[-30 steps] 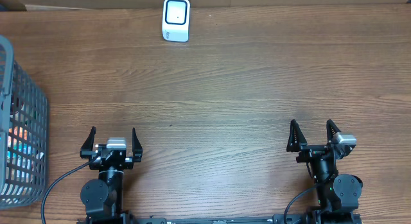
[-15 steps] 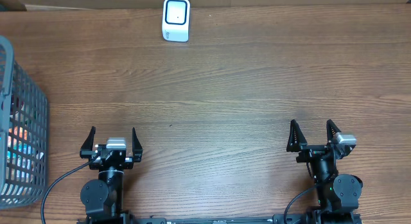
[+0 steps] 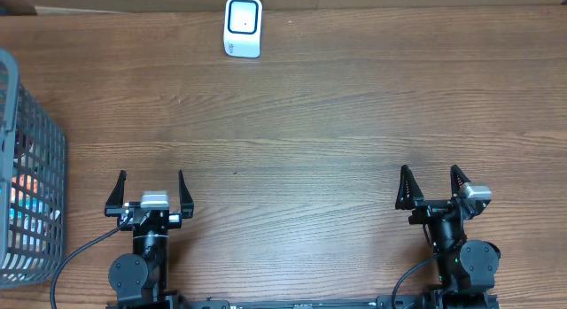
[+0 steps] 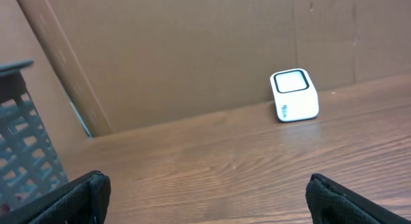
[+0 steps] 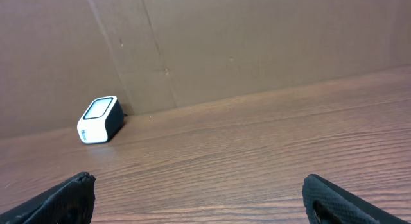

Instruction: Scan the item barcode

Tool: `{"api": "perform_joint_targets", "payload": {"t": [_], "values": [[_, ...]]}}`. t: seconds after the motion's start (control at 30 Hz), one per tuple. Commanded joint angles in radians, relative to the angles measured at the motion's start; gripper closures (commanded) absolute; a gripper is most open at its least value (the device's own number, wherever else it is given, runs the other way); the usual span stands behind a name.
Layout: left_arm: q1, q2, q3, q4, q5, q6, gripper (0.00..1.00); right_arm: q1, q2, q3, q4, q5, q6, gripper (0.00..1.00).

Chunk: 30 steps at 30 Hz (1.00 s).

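A white barcode scanner (image 3: 243,27) with a dark window stands at the far edge of the wooden table; it also shows in the left wrist view (image 4: 294,95) and the right wrist view (image 5: 99,119). The items lie in a grey wire basket (image 3: 55,158) at the far left, where orange and blue packaging (image 3: 27,196) shows through the mesh. No barcode is visible. My left gripper (image 3: 151,185) is open near the front left, holding nothing. My right gripper (image 3: 430,183) is open at the front right, also holding nothing. Both are far from the scanner.
A brown cardboard wall (image 4: 192,51) backs the table behind the scanner. The basket's mesh side (image 4: 26,153) rises just left of my left gripper. Bare wood lies between the grippers and the scanner.
My left gripper has shifted slightly to the left and lifted a little. The right arm, scanner and basket have not moved.
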Motion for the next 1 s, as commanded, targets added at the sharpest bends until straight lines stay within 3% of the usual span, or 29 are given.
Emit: {"api": "perform_joint_targets", "payload": {"t": [0.0,0.27,0.5,0.77,0.87,0.97], "values": [[-0.007,-0.005,0.054,-0.013,0.040,-0.071,0.00,-0.003,-0.009,-0.011,0.006,-0.002,0.000,0.00],[-0.007,0.190,0.328,-0.175,0.068,-0.071,0.00,-0.003,-0.009,-0.011,0.006,-0.002,0.000,0.00],[-0.007,0.568,0.726,-0.417,0.080,-0.108,0.00,-0.003,-0.009,-0.011,0.006,-0.002,0.000,0.00],[-0.007,1.043,1.349,-0.922,0.270,-0.108,0.00,-0.003,-0.009,-0.011,0.006,-0.002,0.000,0.00],[-0.007,1.168,1.496,-1.027,0.343,-0.108,0.00,-0.003,-0.009,-0.011,0.006,-0.002,0.000,0.00],[-0.007,1.251,1.535,-1.029,0.393,-0.138,0.00,-0.003,-0.009,-0.011,0.006,-0.002,0.000,0.00]]}}
